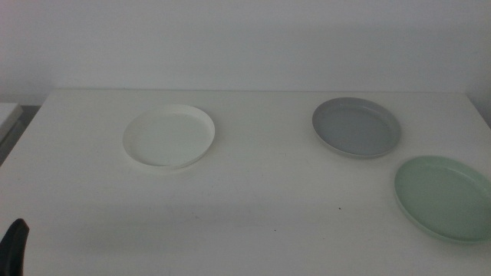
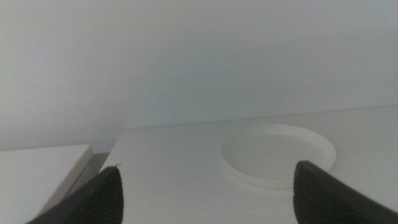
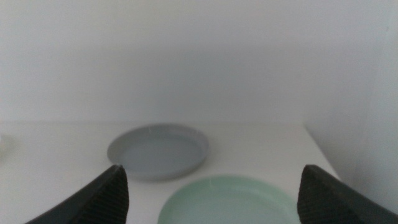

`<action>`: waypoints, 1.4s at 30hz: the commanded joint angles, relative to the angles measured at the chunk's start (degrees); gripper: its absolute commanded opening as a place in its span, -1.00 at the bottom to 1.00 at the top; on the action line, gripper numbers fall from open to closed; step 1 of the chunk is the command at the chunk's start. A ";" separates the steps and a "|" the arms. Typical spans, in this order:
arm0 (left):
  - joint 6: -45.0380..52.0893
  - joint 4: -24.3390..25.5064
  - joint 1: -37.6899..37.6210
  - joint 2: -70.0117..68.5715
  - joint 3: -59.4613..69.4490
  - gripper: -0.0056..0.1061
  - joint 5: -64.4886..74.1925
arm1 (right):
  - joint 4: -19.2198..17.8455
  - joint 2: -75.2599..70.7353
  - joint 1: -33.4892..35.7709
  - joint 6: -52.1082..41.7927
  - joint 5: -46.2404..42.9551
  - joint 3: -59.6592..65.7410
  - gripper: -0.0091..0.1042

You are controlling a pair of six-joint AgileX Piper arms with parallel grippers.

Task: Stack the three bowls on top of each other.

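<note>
three bowls lie apart on the white table, none stacked. the white bowl sits left of centre, well in from the left edge, with bare tabletop all round it. the grey bowl lies to the right, toward the far side, and the mint green bowl lies nearer and further right, just beside the grey one without touching it; its rim reaches close to the table's right edge. a wide strip of bare surface runs along the near side and between the white and grey bowls. the left gripper waits at the near left corner, jaws spread wide and holding nothing, the white bowl ahead of it. the right gripper hangs near the mint green bowl, jaws likewise wide apart and empty.
</note>
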 commanded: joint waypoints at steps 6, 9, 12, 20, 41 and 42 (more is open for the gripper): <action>-0.56 -3.86 -0.03 -0.17 0.02 0.78 -0.87 | -0.58 -0.29 -0.40 -0.66 -2.18 0.20 0.80; -0.31 -3.86 -0.03 -0.17 0.02 0.78 -0.87 | -0.58 -0.29 -0.40 -0.66 -2.18 0.20 0.80; -0.31 -3.86 -0.03 -0.17 0.02 0.78 -0.87 | -0.34 -0.29 -0.40 0.37 -1.82 0.20 0.80; -0.31 -3.23 -0.03 -0.17 0.02 0.78 -0.87 | -0.35 6.75 -0.40 4.88 1.70 -6.24 0.80; -0.08 -3.22 -0.03 -0.17 0.02 0.78 -0.87 | -0.90 47.21 -0.40 12.65 50.04 -46.81 0.80; -0.08 -3.22 -0.03 -0.17 0.02 0.78 -0.87 | -1.02 47.90 -0.40 13.67 50.17 -46.81 0.80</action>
